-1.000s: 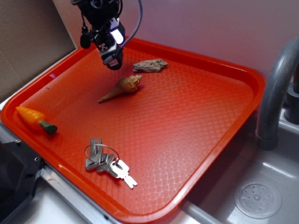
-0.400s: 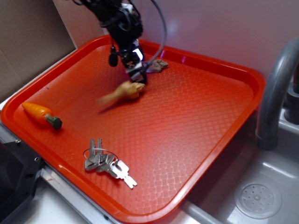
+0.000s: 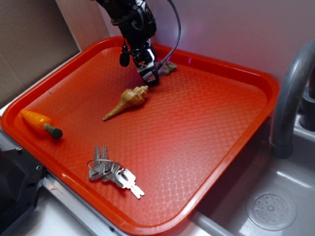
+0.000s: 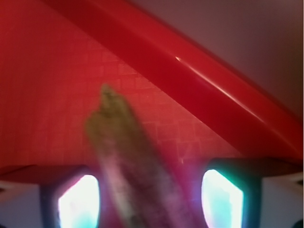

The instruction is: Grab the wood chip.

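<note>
A red tray [image 3: 216, 147] with a raised rim and a patterned floor fills most of the exterior view, beside a grey sink [image 3: 275, 206] with a curved grey faucet [image 3: 290, 98] on its right. The black robot arm [image 3: 130, 22] reaches down from the top over the far part of the tray, a black cable looping behind it. Its gripper [image 3: 149, 74] is low over the tray floor near the far rim, right at the wood chip [image 3: 169, 67], which lies on the tray just inside that rim and is partly hidden behind the gripper in this view. In the wrist view the wood chip [image 4: 128, 161] is a blurred, elongated grey-brown piece running up from the bottom edge between the two lit fingers [image 4: 78, 202]; the fingers stand apart with clear gaps on either side of it, so the gripper is open and not clamping it. A tan spiral seashell [image 3: 127, 101] lies near the gripper, toward the tray's middle, with its pointed end aimed at the near left. A bunch of keys [image 3: 113, 172] on a ring lies near the tray's front edge. A small orange toy carrot [image 3: 39, 124] with a green end rests by the left rim.
</note>
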{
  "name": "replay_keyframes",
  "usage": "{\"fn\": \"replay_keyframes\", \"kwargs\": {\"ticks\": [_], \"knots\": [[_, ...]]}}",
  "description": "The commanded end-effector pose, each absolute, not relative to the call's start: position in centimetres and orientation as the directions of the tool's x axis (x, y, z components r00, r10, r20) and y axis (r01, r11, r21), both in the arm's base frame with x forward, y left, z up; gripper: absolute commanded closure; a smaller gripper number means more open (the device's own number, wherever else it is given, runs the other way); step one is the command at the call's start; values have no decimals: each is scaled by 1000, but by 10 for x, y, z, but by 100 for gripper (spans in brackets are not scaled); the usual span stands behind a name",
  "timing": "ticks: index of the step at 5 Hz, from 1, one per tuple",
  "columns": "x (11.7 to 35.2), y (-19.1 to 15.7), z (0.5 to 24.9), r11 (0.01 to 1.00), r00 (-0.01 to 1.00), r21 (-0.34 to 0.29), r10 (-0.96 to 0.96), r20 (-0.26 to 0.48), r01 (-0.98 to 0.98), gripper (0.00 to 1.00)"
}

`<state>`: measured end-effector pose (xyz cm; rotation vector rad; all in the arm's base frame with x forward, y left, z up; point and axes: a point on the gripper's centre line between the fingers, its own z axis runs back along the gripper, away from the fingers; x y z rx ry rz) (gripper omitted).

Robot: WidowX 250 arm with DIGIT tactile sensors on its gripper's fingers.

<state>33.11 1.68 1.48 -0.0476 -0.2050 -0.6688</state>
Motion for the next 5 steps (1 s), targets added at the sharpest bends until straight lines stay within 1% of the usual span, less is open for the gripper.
{"fn": "replay_keyframes", "kwargs": {"ticks": [1,2,3,4,5], "knots": [[323,5,37,753,730,58,-651,209,655,100],[308,-6,72,729,697,67,-674,243,681,100],[283,-34,119,741,681,190,-669,297,644,100],[260,-46,167,871,831,209,-489,265,445,100],[245,-58,214,965,943,130,-250,218,226,100]]}}
